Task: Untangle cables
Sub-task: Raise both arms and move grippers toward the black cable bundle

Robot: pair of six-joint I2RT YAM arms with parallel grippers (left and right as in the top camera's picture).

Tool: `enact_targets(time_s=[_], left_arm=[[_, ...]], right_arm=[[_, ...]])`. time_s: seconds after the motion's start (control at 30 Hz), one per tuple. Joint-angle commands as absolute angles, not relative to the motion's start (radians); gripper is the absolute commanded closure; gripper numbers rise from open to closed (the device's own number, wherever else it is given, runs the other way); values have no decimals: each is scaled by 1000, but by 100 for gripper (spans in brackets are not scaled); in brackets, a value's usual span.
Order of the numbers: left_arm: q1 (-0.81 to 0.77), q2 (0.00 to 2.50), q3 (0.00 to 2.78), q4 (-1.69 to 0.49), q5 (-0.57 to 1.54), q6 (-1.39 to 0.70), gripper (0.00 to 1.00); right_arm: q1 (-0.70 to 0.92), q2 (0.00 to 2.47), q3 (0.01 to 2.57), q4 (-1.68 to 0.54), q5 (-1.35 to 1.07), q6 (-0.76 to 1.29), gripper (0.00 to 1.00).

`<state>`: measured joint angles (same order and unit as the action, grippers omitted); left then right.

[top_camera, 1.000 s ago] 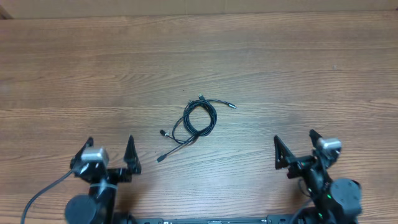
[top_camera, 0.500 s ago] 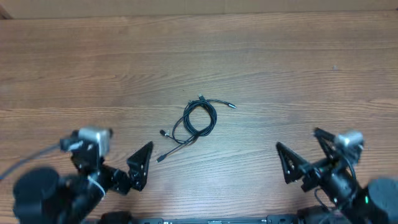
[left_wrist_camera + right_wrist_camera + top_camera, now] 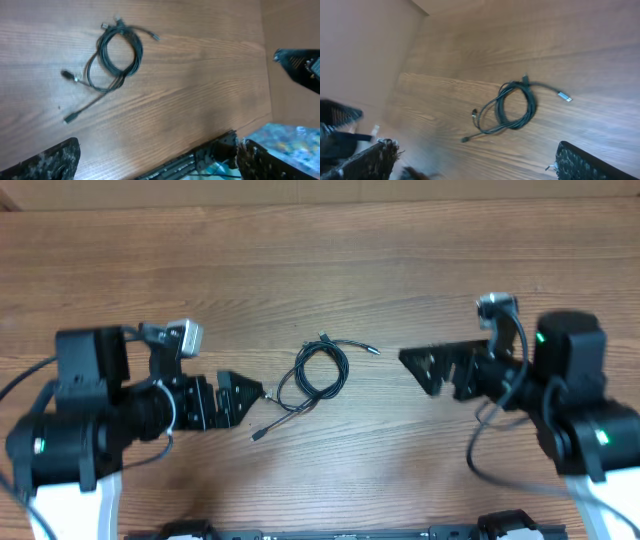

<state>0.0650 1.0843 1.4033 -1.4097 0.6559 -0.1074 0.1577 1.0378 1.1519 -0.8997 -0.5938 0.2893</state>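
Observation:
The cables [image 3: 344, 372] lie in one small black coil at the middle of the table, with loose ends trailing off to the left. A silver-tipped plug [image 3: 374, 350] points right and a dark plug [image 3: 258, 436] lies at the lower left. My left gripper [image 3: 243, 392] hovers open just left of the coil, holding nothing. Just to the coil's right hovers my right gripper [image 3: 418, 366], also open and holding nothing. In the left wrist view the coil [image 3: 139, 55] sits far ahead of the open gripper [image 3: 160, 165]. The right wrist view shows the coil [image 3: 532, 107] above its open gripper [image 3: 477, 162].
The wooden table [image 3: 320, 270] is bare around the coil. A metal rail [image 3: 210, 155] runs along the table's near edge. Thick black arm cables [image 3: 25, 380] loop along both forearms at the lower left and right.
Both arms have risen from the near edge and swung inward, so the grippers now flank the coil. The cables have not moved.

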Motion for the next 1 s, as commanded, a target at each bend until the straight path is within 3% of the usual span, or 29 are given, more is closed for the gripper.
enact_targets(time_s=[0.0,0.07,0.37,0.5,0.6,0.8,0.97], left_arm=[[57,1179,1417,-1441,673,-164,1],[57,1222,1415,-1464,673,-118,0],[56,1320,1383,-1433,671,-89,35],[55,1338,1366,-1394,669,-89,66],[41,1347,1356,-1348,643,-89,96],[-38,1358,1356,-1258,604,-89,96],[-130,1378,1356,-1205,433,-89,96]], right_arm=[[163,1145,1173,-902,-657,412,0],[163,1219,1173,-918,-657,412,0],[163,1423,1173,-947,-656,412,0],[163,1473,1173,-947,-656,412,0],[163,1491,1172,-948,-614,412,0],[163,1492,1169,-952,-506,413,0],[163,1492,1146,-976,-506,420,14]])
